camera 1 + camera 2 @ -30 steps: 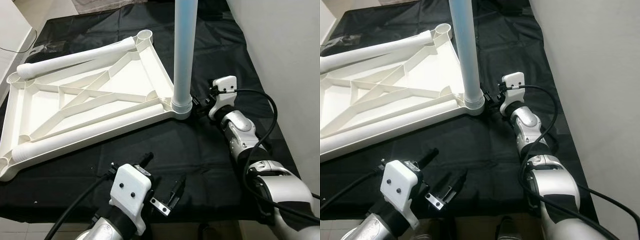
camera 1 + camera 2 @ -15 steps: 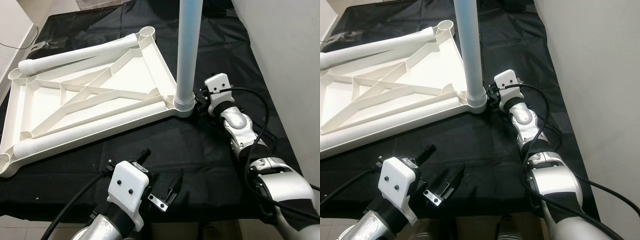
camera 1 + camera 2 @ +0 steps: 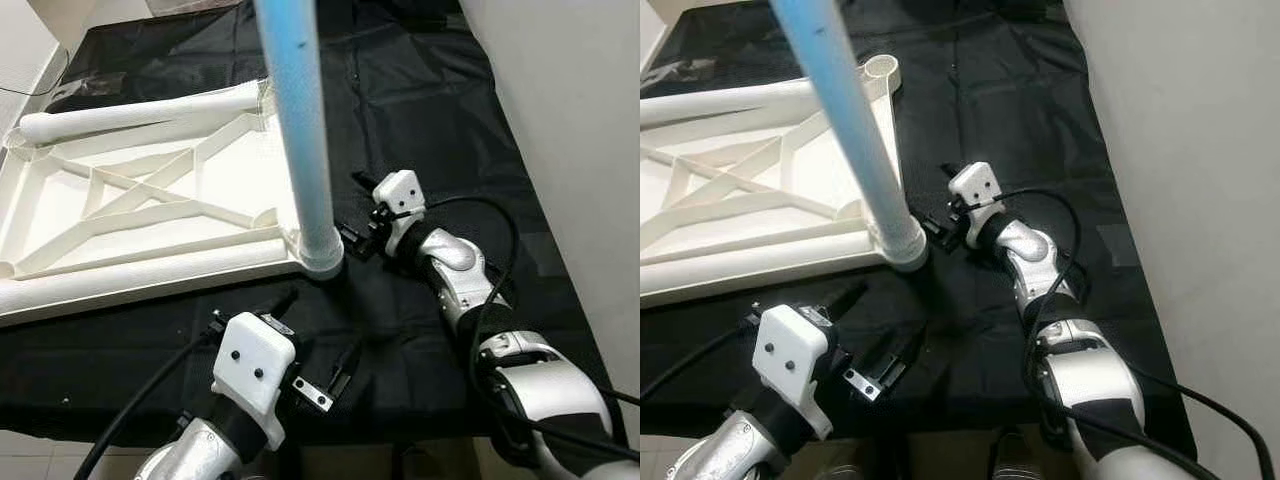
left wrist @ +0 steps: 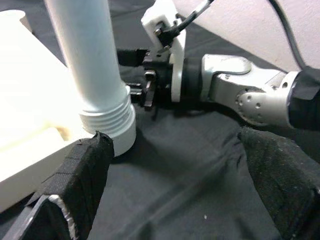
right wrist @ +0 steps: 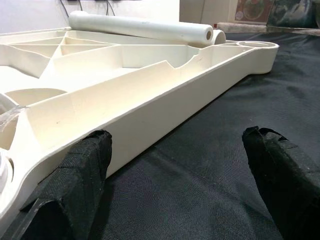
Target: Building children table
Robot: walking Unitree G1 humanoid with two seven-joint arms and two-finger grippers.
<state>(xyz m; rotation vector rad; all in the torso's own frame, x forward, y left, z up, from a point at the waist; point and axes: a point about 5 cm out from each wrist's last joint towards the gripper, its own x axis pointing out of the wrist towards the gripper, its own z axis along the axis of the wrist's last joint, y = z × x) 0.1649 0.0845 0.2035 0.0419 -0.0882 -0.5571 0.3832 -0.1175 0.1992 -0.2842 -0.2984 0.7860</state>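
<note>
Nearest the camera, the left gripper (image 3: 318, 368) hangs low over the black cloth (image 3: 420, 130), its 2 fingers spread wide and holding nothing, just short of the table's near corner. Beyond it stands the blue leg (image 3: 300, 130), upright with a slight tilt, its ribbed white collar (image 4: 107, 116) seated in the corner socket of the upturned white tabletop (image 3: 150, 210). The right gripper (image 3: 358, 238) lies just beside that collar on the cloth, its fingers parted wide around nothing, pointing along the tabletop's edge. The step in hand looks like seating this leg: it would go best if 1 gripper closes on the leg just above the collar and the other braces the tabletop's rim, so turning does not drag the frame. Farther off, 2 loose white legs (image 3: 130, 112) lie along the tabletop's ribs, waiting their turn.
</note>
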